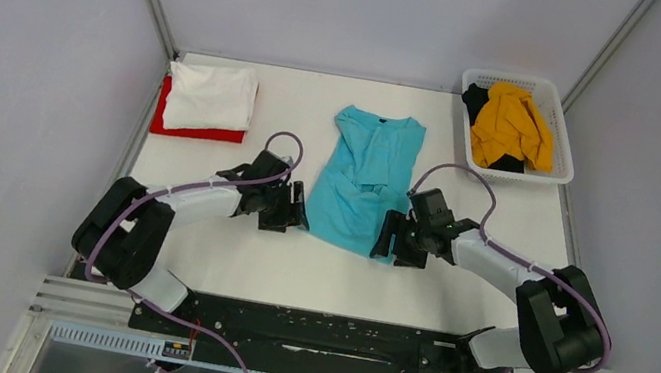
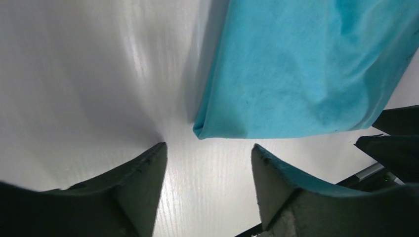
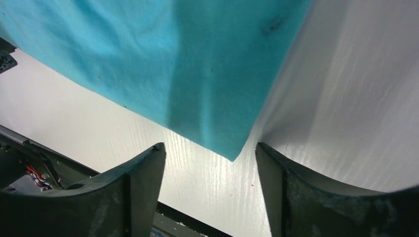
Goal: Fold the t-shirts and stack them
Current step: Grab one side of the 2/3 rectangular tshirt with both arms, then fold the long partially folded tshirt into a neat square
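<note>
A teal collared t-shirt (image 1: 364, 180) lies folded lengthwise in the middle of the table, collar toward the far side. My left gripper (image 1: 294, 211) stands open at its near left corner (image 2: 200, 131), with nothing between the fingers. At the near right corner (image 3: 232, 153) my right gripper (image 1: 386, 236) is open too, and empty. Both corners rest on the table just ahead of the fingertips. A folded white t-shirt (image 1: 211, 97) sits on a folded red one (image 1: 197, 131) at the far left. In the basket lie a mustard-yellow t-shirt (image 1: 511, 126) and a black one (image 1: 475, 99).
The white lattice basket (image 1: 560, 169) stands at the far right corner of the white table (image 1: 312, 270). Grey walls close in on three sides. The black base rail (image 1: 322, 332) runs along the near edge.
</note>
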`<state>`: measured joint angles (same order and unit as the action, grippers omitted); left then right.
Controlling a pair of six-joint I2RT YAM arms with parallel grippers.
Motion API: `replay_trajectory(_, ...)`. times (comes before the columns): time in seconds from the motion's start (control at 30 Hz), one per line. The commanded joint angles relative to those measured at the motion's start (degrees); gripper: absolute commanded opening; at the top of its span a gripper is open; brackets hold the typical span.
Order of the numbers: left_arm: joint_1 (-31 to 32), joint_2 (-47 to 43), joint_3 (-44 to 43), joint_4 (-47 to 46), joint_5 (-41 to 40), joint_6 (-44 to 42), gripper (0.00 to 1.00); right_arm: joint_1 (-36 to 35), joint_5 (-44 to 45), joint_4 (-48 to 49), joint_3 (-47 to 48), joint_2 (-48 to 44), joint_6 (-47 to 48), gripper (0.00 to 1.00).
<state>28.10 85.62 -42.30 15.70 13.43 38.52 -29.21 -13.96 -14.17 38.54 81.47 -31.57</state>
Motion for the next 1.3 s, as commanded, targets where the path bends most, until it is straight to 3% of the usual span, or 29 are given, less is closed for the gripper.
replay_trajectory(0.0,1.4,2.6,-0.3,-5.3,-0.5,1.4,0.57,-1.1,3.5,0.5,-2.9,-0.9,-2.3,0.7)
replay_trajectory(0.27,3.0,7.5,-0.2,-6.8,-1.3,1.6,0.32,-1.8,4.9,2.8,-3.7,1.5,-2.3,0.45)
replay_trajectory(0.37,3.0,9.4,-1.3,-7.0,-1.0,1.8,0.01,-1.8,4.5,2.5,-3.2,2.7,-2.1,0.31)
replay_trajectory(0.57,3.0,5.5,1.9,-7.1,-1.8,2.0,0.0,-1.8,2.2,0.9,-4.8,-0.4,-0.8,0.0)
replay_trajectory(0.7,4.9,-5.1,7.7,-5.4,-0.9,2.3,0.0,-1.9,-7.0,-2.4,-7.1,-6.2,1.2,0.0)
replay_trajectory(0.87,8.4,-23.6,13.5,3.5,-1.3,3.4,0.0,-3.0,-21.6,-7.7,-8.3,-16.9,3.3,0.0)
replay_trajectory(1.07,9.7,-44.8,12.9,12.7,0.5,4.4,0.0,-3.2,-34.1,-9.2,-7.0,-29.7,0.2,0.0)
replay_trajectory(1.27,9.6,-49.3,9.1,11.6,-6.9,4.0,0.0,-1.5,-39.4,0.7,-4.9,-30.2,-6.7,0.0)
